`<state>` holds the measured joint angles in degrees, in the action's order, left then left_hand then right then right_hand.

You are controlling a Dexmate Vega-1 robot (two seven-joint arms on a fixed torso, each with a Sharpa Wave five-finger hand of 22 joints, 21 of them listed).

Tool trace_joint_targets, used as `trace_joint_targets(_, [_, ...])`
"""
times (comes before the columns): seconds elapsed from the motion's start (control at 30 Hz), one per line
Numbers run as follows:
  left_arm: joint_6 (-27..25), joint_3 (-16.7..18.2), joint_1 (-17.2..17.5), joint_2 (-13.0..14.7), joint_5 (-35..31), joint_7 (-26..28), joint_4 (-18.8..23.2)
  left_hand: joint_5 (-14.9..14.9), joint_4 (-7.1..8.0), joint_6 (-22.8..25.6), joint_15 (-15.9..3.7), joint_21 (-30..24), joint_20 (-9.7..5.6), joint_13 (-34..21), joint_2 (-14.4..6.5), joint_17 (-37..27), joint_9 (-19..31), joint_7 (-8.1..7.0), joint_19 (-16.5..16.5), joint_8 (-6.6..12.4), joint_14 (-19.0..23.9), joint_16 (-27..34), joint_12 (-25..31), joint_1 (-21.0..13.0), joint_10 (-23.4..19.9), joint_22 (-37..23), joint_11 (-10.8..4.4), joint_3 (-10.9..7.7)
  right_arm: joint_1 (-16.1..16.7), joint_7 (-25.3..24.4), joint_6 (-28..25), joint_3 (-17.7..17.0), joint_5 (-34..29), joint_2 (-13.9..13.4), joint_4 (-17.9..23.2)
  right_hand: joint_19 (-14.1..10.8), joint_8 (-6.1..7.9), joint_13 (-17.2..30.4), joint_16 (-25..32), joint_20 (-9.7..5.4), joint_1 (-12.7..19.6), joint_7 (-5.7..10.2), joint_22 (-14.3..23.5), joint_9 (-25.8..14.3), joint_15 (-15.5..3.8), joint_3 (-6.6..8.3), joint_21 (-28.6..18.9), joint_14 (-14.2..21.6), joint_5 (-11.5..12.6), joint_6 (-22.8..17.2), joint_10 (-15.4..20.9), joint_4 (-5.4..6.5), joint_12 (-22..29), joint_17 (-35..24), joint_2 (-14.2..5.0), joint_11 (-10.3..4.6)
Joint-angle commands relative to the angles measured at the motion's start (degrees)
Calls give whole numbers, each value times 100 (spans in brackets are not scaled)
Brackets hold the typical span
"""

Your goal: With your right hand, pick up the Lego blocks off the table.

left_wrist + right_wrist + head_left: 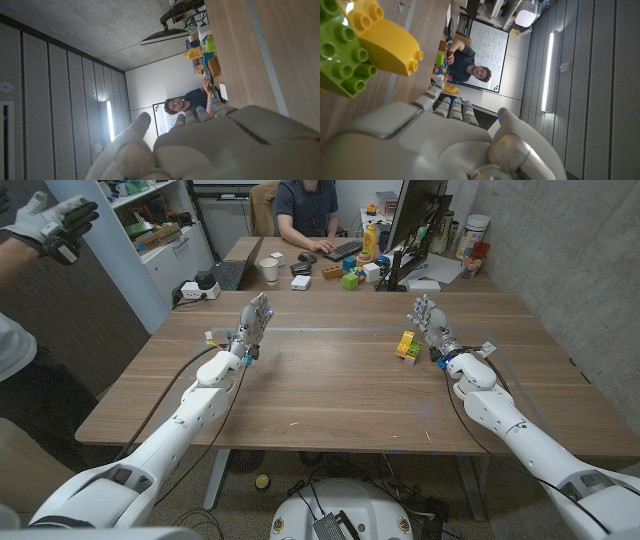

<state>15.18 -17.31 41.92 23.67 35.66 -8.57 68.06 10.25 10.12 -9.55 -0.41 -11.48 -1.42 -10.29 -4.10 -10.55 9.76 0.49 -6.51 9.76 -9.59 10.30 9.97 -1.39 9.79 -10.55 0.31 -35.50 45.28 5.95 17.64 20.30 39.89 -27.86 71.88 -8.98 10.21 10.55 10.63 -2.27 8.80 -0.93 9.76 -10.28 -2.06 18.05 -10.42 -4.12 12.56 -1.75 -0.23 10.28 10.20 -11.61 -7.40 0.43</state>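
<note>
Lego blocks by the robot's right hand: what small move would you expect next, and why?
Probably a short slide of the right hand toward the Lego blocks, fingers open around them. The hand is raised above the table beside the green and yellow stack, holding nothing, with a small gap between them. The left hand waits far across the table.

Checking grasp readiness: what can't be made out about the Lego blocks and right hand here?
- Lego blocks: head view too small to count them or see how they join; right wrist view cuts them off at the edge.
- Right hand: touching the blocks or apart, cannot tell.
- Its palm side: wrist view shows its back.
</note>
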Motion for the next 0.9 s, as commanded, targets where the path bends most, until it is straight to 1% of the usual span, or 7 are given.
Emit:
trace_joint_targets(0.03, [-363,1017,-462,-908,-852,-943,-541,27,11,-253,15,-37,-21,-19,-526,-22,25,-15,-72,28,-849,33,28,8,642,-17,3,-29,-252,358,62,-54,181,142,-194,-31,34,20,28,-204,19,3,21,-31,-98,43,-36,-68,35,-38,-27,8,37,-10,-285,30])
trace_joint_targets(0.23, [-437,1427,-435,-1192,-1265,-1161,-523,27,18,-270,13,-30,-27,-19,-522,-24,25,-14,-91,27,-868,37,28,18,664,-17,9,-18,-220,313,91,-64,155,155,-159,-26,37,20,31,-204,-13,-3,19,-30,-96,49,-41,-78,47,-32,-67,5,31,-8,-287,29])
trace_joint_targets(0.4, [-481,1650,-415,-1337,-1530,-1315,-489,27,21,-289,14,-27,-28,-19,-521,-25,25,-14,-99,25,-880,40,30,24,676,-17,12,-11,-168,233,109,-70,98,125,-91,-20,39,19,33,-207,-34,-8,19,-29,-94,54,-43,-84,55,-30,-94,1,28,-5,-286,38])
trace_joint_targets(0.73, [-490,1894,-376,-1523,-1880,-1483,-403,29,31,-339,9,-15,-39,-19,-521,-27,25,-13,-134,18,-935,38,28,39,726,-17,7,7,-59,-117,108,-45,-241,-85,213,-12,56,18,39,-198,-66,-28,16,-28,-88,67,-48,-83,72,-60,-102,-13,39,3,-277,45])
trace_joint_targets(0.9, [-492,1971,-363,-1591,-1973,-1524,-399,30,35,-351,10,-14,-40,-19,-520,-27,25,-13,-142,21,-947,43,28,46,748,-17,14,17,-53,-83,66,-41,-208,-110,222,-7,58,17,39,-205,-71,-24,15,-27,-95,79,-49,-85,82,-63,-104,-25,44,9,-274,38])
